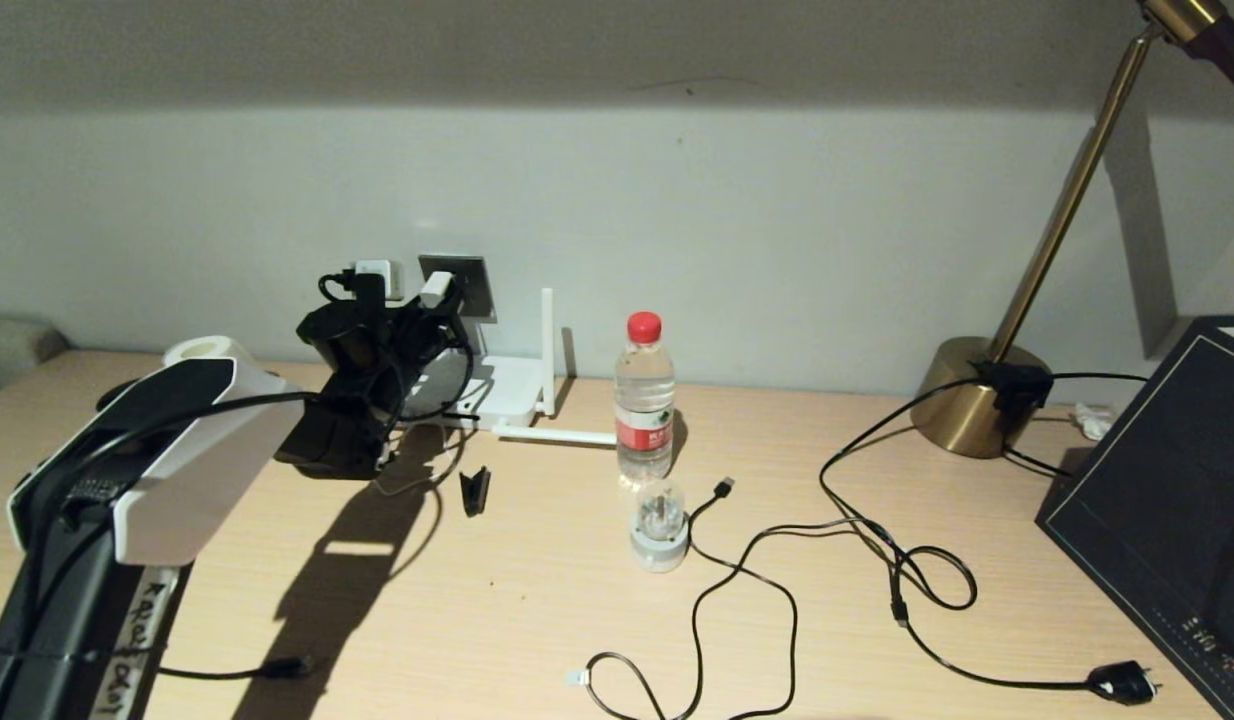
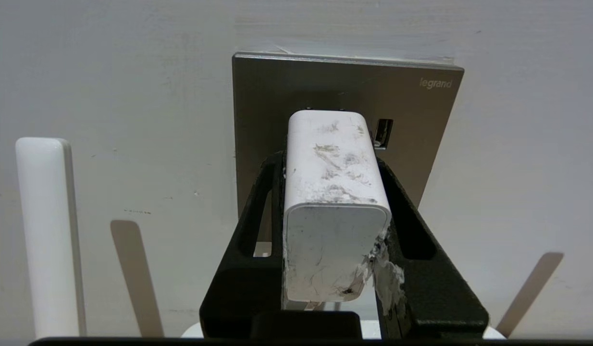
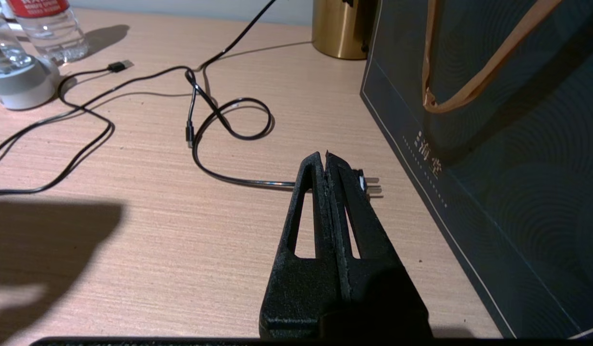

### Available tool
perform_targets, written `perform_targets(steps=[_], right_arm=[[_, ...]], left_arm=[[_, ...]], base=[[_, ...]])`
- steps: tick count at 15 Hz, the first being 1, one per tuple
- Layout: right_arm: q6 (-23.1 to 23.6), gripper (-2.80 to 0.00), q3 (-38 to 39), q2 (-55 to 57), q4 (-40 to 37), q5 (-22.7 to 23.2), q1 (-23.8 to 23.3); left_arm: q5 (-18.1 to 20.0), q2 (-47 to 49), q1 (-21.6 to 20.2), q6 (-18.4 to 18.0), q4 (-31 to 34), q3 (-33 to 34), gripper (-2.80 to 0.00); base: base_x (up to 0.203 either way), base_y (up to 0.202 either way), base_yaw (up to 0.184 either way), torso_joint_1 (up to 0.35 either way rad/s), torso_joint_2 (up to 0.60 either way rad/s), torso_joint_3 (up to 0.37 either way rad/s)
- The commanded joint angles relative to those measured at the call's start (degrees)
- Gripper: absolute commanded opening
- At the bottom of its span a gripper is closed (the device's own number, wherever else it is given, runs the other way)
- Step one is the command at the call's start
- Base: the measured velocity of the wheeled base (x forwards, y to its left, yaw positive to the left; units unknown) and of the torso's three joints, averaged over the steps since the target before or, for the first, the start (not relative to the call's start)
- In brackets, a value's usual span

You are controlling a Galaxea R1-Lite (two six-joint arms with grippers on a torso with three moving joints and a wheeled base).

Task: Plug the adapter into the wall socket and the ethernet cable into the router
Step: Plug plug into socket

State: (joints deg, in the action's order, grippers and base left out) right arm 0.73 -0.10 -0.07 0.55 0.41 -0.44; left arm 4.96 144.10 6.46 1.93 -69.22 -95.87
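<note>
While the right gripper [image 3: 325, 161] rests pinched together, idle, above the near table [image 1: 537, 620], the left gripper [image 2: 332, 158] clamps the adapter [image 2: 335, 202] by its sides, leaving the pin end free to meet the socket [image 2: 421, 125] on the far wall, left of the router [image 1: 512, 385]. Insertion appears under way.

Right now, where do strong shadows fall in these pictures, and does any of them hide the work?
Head view: the left arm throws a dark shadow on the pale wooden desk. Left wrist view: antenna shadows streak the wall; the scuffed white cube adapter at the grey metallic socket plate stays evenly lit. Right wrist view: a broad shadow darkens the desk corner.
</note>
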Motion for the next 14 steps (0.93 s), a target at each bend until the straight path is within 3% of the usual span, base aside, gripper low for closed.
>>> perform_targets(steps=[1, 14], right_arm=[[0.06, -2.8, 0.01, 0.07, 0.07, 0.02, 0.0], [0.06, -2.8, 0.01, 0.07, 0.07, 0.02, 0.0]], left_arm=[[-0.37, -0.14, 0.74, 0.1, -0.57, -0.11, -2.8], [-1.18, -1.72, 1.01, 0.16, 0.25, -0.02, -2.8]], base=[[0.0, 0.0, 0.0, 0.0, 0.0, 0.0], [0.0, 0.0, 0.0, 0.0, 0.0, 0.0]])
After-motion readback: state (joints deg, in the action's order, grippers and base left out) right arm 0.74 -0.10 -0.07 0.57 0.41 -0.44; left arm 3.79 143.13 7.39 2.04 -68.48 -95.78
